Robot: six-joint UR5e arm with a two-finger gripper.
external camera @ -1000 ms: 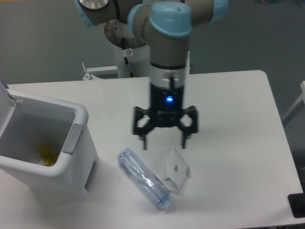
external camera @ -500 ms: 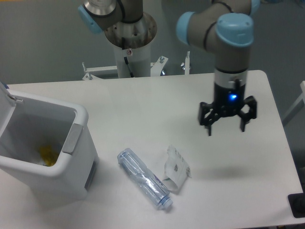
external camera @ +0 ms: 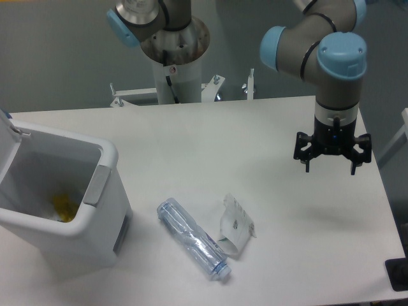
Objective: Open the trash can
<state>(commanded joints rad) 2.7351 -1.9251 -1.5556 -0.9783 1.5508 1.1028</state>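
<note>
Trash can [external camera: 60, 210]: boxy white plastic, rounded corners, lid raised, at the counter's [external camera: 191, 140] 9 o'clock. Pincer [external camera: 330, 167]: released, empty, at 3 o'clock. Clear ribbed bottle [external camera: 192, 238] lies centrally.

a white trash can [external camera: 95, 210] with a grey tab and something yellow inside. a clear, blue-tinted bottle [external camera: 191, 238]. a white crumpled wrapper [external camera: 236, 224]. a black gripper [external camera: 331, 163] on a grey arm with light blue caps. a white table [external camera: 255, 127].
</note>
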